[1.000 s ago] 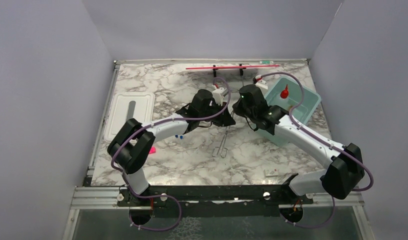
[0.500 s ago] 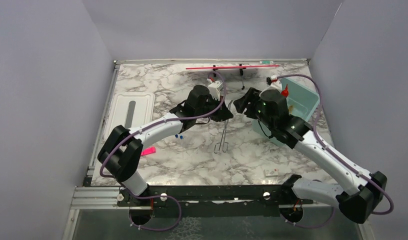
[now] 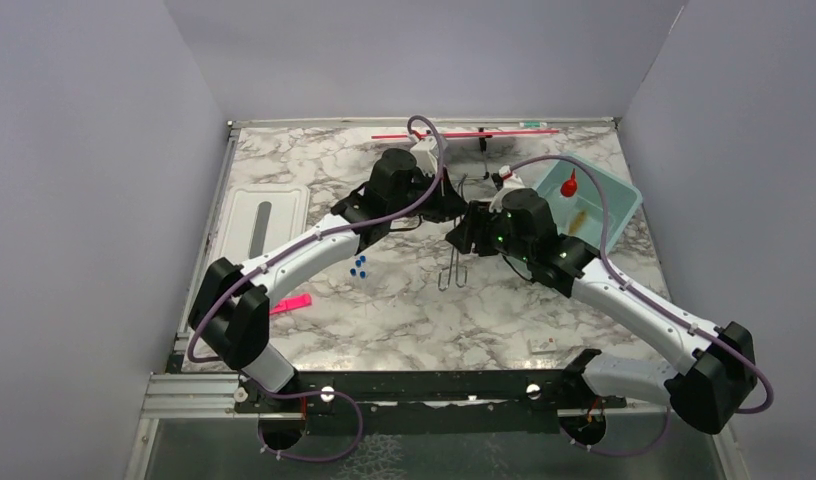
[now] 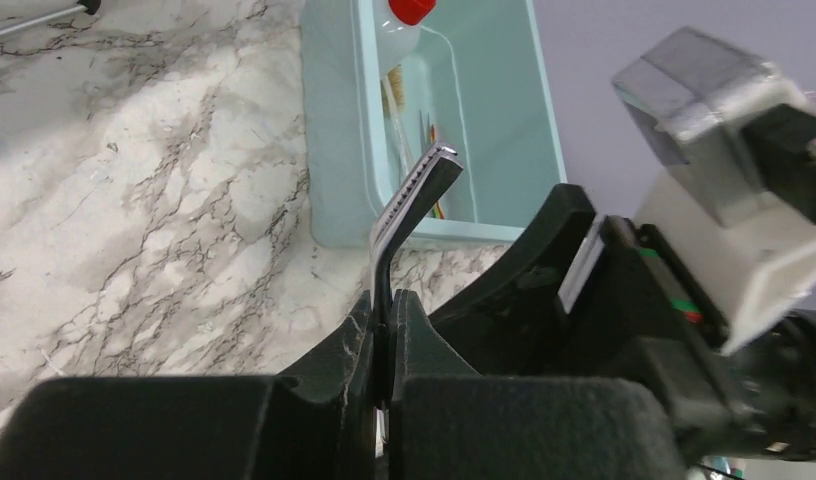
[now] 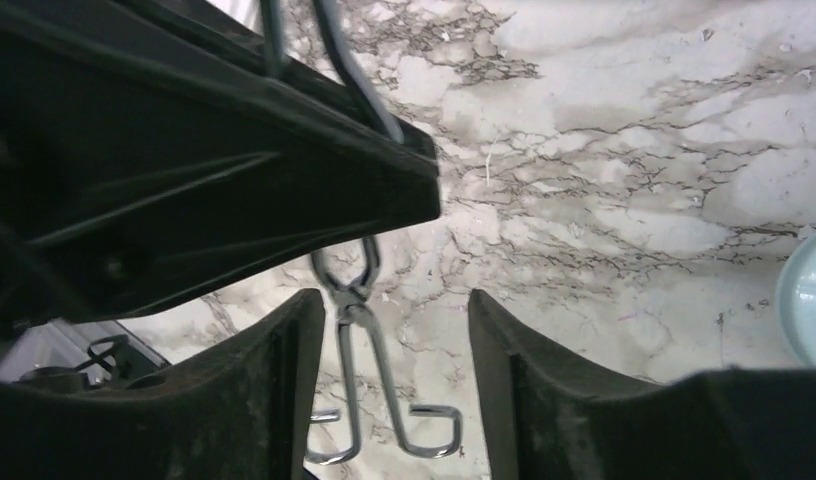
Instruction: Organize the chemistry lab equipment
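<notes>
Here the marble table (image 3: 384,320) carries a teal bin (image 3: 614,215) at its far right, a squeeze bottle (image 3: 568,184) inside. The left gripper (image 4: 384,330) is clenched on the metal forceps (image 3: 450,268) below their bent serrated tips, which point toward the bin; their long axis runs far to near, ring handles nearest. The right gripper (image 5: 384,310) stands released, fingers flanking the shanks. Blue-capped tubes (image 3: 359,268) lie to the left.

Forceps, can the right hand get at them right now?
Probably yes: the open right hand straddles the forceps handles hanging free below the left hand that clamps their tip. Nothing blocks it.
</notes>
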`<action>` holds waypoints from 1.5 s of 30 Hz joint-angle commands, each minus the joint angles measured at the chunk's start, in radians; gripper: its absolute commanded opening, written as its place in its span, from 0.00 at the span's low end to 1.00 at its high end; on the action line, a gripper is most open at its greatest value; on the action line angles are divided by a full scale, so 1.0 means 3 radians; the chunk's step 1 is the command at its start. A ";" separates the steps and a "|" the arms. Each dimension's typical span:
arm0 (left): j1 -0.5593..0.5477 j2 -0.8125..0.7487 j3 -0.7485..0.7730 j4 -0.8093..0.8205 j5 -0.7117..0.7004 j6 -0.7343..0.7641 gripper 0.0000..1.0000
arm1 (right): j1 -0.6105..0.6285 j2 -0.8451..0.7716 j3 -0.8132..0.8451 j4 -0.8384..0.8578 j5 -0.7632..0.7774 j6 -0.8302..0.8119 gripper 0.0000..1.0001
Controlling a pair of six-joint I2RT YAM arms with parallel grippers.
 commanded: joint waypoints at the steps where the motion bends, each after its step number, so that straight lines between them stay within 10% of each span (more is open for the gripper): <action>1: 0.0010 -0.0199 0.0082 0.0072 0.0072 -0.0146 0.00 | 0.0009 0.0104 0.0160 0.0158 0.0184 0.0092 0.52; 7: 0.0023 -0.0266 0.0066 0.0019 0.0029 -0.0141 0.01 | 0.0009 0.0182 0.0180 0.0249 0.0220 0.0260 0.09; 12: 0.0042 -0.0430 0.0115 -0.0208 -0.0354 0.0041 0.60 | 0.0010 0.0069 0.0203 0.0157 0.0501 0.0330 0.01; 16: 0.0085 -0.0626 0.0223 -0.0408 -0.0632 0.0366 0.76 | 0.0008 -0.0118 0.0312 -0.0069 0.1003 0.0222 0.01; 26: 0.0189 -0.1147 0.0181 -0.0871 -0.1289 0.1059 0.82 | -0.0286 -0.0096 0.0959 -0.0977 0.2292 -0.0047 0.01; 34: 0.0232 -0.1342 0.0008 -0.1062 -0.1496 0.1185 0.83 | -0.1524 -0.0062 0.1034 -0.1267 0.1733 -0.0062 0.01; 45: 0.0272 -0.1385 -0.0065 -0.1149 -0.1558 0.1167 0.83 | -0.1990 0.0269 0.0750 -0.1445 0.1489 0.0117 0.01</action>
